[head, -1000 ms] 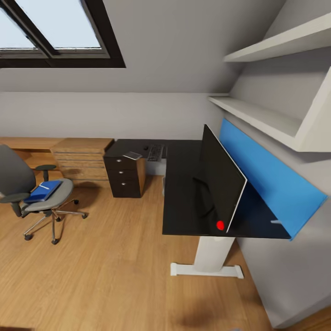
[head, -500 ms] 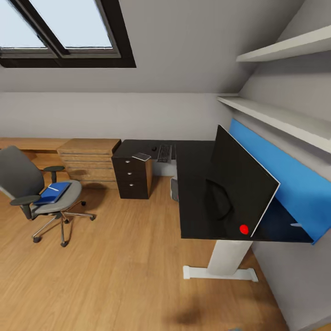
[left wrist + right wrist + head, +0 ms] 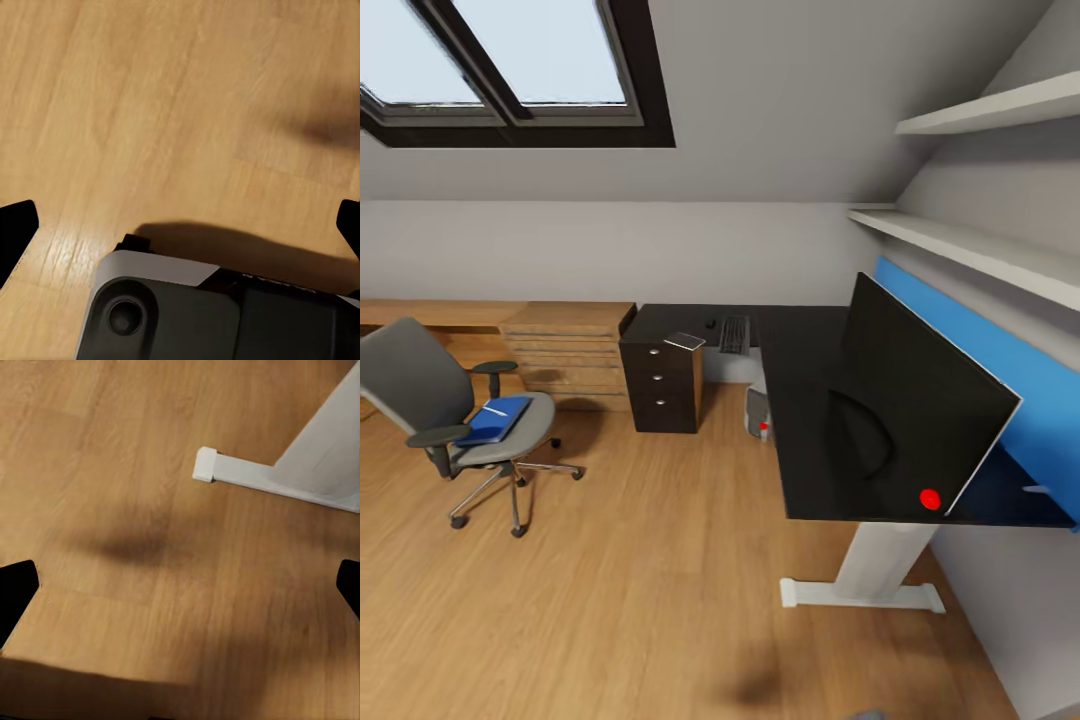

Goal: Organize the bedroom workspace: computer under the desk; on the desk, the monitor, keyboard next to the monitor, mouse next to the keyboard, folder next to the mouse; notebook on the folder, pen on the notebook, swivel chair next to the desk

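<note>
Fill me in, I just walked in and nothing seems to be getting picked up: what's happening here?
Nothing is being handled yet. The robot's left hand and right hand are open and empty above the wood floor. The monitor stands on the black desk, with the keyboard at the desk's far end. The blue folder lies on the swivel chair, apart from the desk.

It was an attic bedroom set up as a home office w/ sloped ceiling & skylight point(image 3: 520, 70). A black desk point(image 3: 800, 400) w/ monitor point(image 3: 920, 420), swivel chair point(image 3: 450, 400), drawers point(image 3: 660, 385), wall shelves point(image 3: 980, 250) & wood floor point(image 3: 610, 600) showed it.
</note>
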Robot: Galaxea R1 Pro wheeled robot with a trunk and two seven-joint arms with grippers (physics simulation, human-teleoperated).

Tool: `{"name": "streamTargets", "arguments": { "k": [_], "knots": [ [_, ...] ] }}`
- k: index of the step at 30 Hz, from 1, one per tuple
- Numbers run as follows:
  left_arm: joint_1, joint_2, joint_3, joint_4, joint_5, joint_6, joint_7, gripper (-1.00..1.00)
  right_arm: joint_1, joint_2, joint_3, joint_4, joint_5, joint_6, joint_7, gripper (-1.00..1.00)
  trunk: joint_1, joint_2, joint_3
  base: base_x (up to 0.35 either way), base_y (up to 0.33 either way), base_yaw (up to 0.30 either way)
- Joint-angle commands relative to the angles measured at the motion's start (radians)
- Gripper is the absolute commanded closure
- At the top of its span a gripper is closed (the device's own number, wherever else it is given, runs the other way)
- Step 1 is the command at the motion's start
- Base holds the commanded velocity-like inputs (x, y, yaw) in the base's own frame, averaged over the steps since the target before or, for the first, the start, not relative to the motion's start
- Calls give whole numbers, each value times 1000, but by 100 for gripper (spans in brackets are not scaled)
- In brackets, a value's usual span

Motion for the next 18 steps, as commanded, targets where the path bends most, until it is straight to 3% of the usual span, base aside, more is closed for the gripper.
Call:
{"name": "streamTargets", "arguments": {
  "k": [1,8,18],
  "knots": [
    [-1,0,9,0,-8,-2,-2,-100,-1,0,8,1,2,-7,-9,-100,1,-2,-2,0,275,0],
    [-1,0,8,0,-8,-3,-2,-100,-1,1,8,1,2,-17,-10,-100,1,-2,-2,0,253,0],
    [-1,-1,3,0,-13,-10,-6,-100,-1,1,8,1,2,-19,-10,-100,1,-2,-2,0,40,0]
  ]
}}
